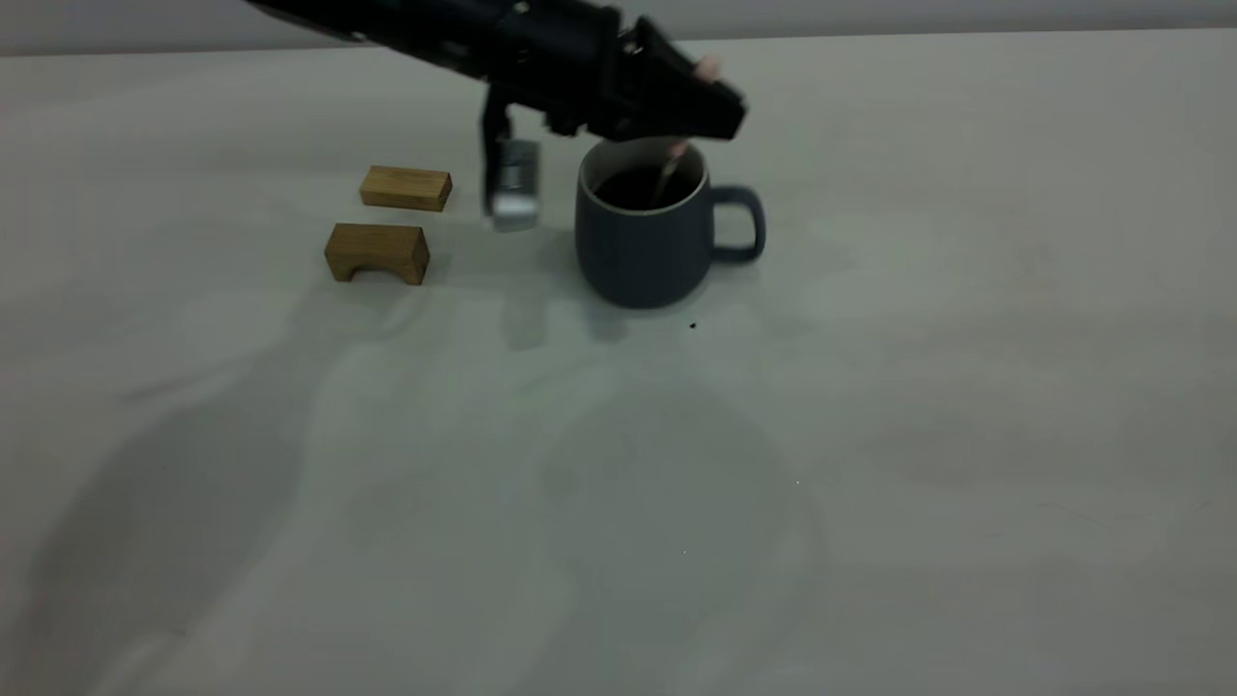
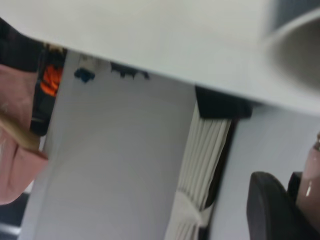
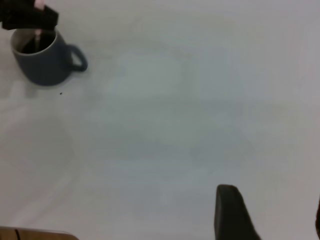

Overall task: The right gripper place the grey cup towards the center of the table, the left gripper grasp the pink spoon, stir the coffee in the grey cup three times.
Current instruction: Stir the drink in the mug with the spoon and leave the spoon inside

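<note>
Grey cup (image 1: 646, 237): stood upright on the bench (image 1: 870, 435), in the far half and near its middle, loop handle turned toward the exterior view's right. Rounded dark slate body, white inside, thin pale rim. Coffee (image 1: 638, 188) inside, near black, its surface well below the rim.

Two wooden blocks, left of the cup: a flat one (image 1: 406, 188) farther back, an arch-shaped one (image 1: 377, 253) just in front of it, the two apart.

Left claw (image 1: 710, 101): its black arm reached in from the upper left, sloping down to the right, tip poised over the cup's mouth. A small silver-grey block (image 1: 512, 186) hung under the arm, between the wooden blocks and the cup. Fingers closed on the pink spoon (image 1: 675, 159); pale pink handle end showed above the fingers, the grey metal neck slanted down into the coffee, bowl submerged and hidden.

Right claw (image 3: 270, 215): out of the exterior view; in its own wrist view it hovered over bare bench, well apart from the cup, with a wide gap between the two dark fingers and nothing held.
</note>
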`<action>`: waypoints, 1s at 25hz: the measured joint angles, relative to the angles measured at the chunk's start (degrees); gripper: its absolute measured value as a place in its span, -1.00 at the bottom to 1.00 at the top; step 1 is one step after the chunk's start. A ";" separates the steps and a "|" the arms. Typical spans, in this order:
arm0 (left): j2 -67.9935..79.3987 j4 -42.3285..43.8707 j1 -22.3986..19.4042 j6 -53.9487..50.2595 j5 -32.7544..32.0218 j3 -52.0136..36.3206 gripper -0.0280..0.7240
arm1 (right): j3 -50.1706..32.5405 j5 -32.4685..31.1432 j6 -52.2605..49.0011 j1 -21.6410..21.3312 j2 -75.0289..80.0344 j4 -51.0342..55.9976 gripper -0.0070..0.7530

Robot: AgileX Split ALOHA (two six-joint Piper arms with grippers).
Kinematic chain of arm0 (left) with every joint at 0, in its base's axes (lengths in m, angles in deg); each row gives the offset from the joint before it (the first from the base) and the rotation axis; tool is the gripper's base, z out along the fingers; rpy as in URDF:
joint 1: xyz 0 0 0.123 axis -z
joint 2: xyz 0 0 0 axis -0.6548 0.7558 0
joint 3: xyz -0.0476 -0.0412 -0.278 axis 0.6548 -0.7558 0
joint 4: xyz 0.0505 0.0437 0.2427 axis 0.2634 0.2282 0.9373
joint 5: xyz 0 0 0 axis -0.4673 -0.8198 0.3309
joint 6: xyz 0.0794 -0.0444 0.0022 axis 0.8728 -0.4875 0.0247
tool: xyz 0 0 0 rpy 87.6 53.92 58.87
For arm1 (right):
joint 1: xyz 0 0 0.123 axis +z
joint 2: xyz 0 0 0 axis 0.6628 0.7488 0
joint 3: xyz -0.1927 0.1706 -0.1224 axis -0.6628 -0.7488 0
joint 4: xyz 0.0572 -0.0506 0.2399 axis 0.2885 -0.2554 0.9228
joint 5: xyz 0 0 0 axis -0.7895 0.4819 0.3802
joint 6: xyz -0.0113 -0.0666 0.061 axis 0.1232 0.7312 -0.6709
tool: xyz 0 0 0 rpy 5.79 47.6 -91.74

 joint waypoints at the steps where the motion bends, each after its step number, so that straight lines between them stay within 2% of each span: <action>1: 0.00 0.72 -0.61 -0.68 0.41 0.00 -0.66 | 0.00 0.00 0.00 0.00 0.00 0.00 0.17; 7: 0.00 -3.96 -1.28 3.44 6.16 0.00 -0.66 | 0.00 0.00 0.00 0.00 0.00 0.00 0.17; 12: 0.00 -10.35 1.03 9.72 7.63 0.00 -0.66 | 0.00 0.00 0.00 0.00 0.00 0.00 0.17; 15: 0.00 -11.06 2.24 10.44 6.55 0.00 -0.66 | 0.00 0.00 0.00 0.00 0.00 0.00 0.17; 20: 0.00 -8.56 2.07 10.10 0.77 0.00 -0.66 | 0.00 0.00 0.00 0.00 0.00 0.00 0.17; 25: 0.00 -1.92 -0.42 1.71 -2.39 0.00 -0.66 | 0.00 0.00 0.00 0.00 0.00 0.00 0.17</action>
